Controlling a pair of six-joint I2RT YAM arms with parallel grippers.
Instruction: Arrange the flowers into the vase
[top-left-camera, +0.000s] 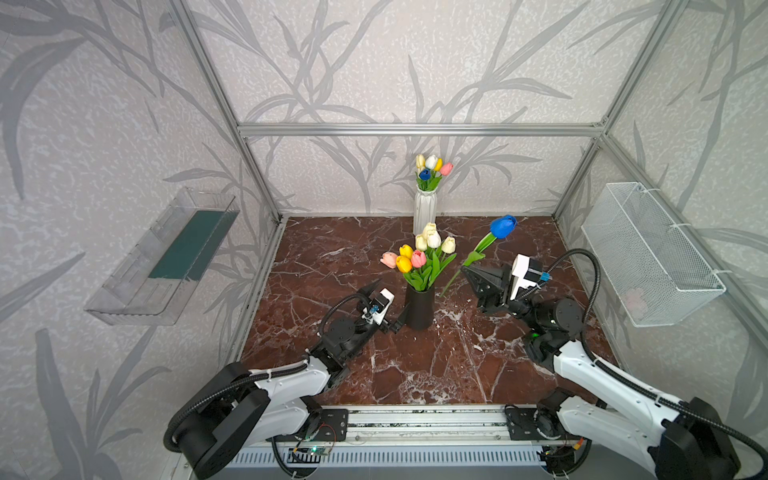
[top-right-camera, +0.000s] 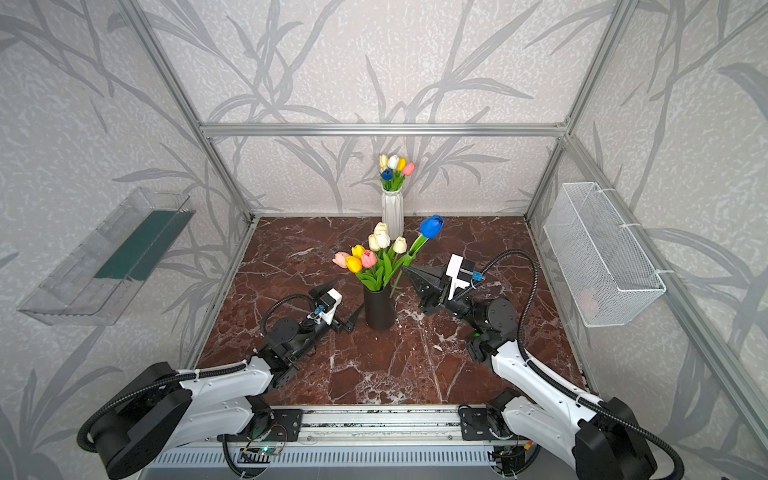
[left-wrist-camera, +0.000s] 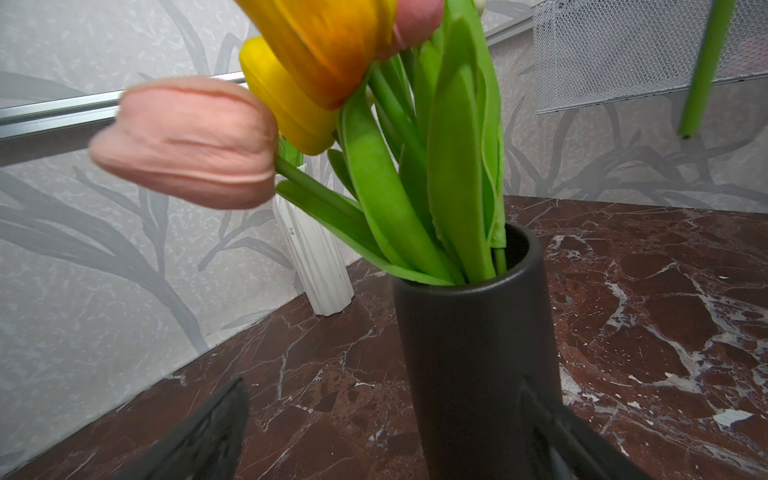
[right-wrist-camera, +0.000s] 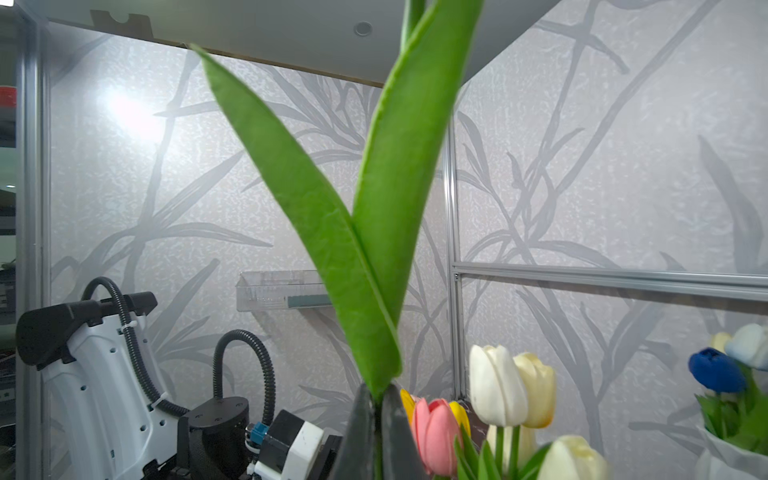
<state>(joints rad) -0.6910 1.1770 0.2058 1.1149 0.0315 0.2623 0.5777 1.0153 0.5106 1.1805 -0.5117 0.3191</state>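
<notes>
Right claw (top-left-camera: 465, 270) clamped on blue tulip (top-left-camera: 503, 226) stem (beside black vase (top-left-camera: 419, 309)), left claw (top-left-camera: 392, 297) wide

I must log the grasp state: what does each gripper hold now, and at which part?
The right gripper holds the blue tulip by its stem, just where the leaves begin. The left gripper is open and holds nothing.

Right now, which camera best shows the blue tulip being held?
The top views: the blue tulip shows whole, head to stem end, in the right gripper. The right wrist view shows only its leaves; the left wrist view, only its stem end.
</notes>
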